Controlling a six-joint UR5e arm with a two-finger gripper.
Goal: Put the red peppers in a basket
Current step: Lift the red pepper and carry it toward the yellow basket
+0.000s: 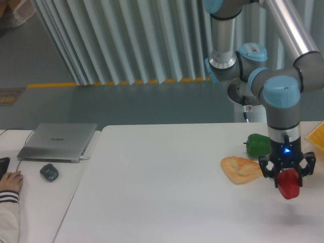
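Red and glossy, the pepper (pixel 289 186) is hanging in the air above the white table (pixel 167 187), clamped between the two dark fingers of the gripper (pixel 287 178). The gripper is pointing straight down from a grey and pale blue robot arm (pixel 281 109) that is reaching in from the upper right, and a small blue light is glowing on its wrist. The pepper is sitting clear of the tabletop, with a faint shadow showing on the surface beneath it.

Just to the left of the gripper, a flat tan bread piece (pixel 241 168) is lying on the table. Behind the bread, a green bell pepper (pixel 258 144) is resting near the table's far edge, partly tucked behind the arm. At the right border of the view, only a slanted yellow-orange corner of the basket (pixel 317 136) is showing; it is sitting up and to the right of the held pepper, apart from it.

On the far left, on a separate lower surface, a closed silver laptop (pixel 58 141) is lying flat with a dark computer mouse (pixel 49 172) in front of it. A person's hand (pixel 10 180) in a white cuffed sleeve is resting at the left edge. Pale corrugated panels (pixel 126 40) are forming the background wall.
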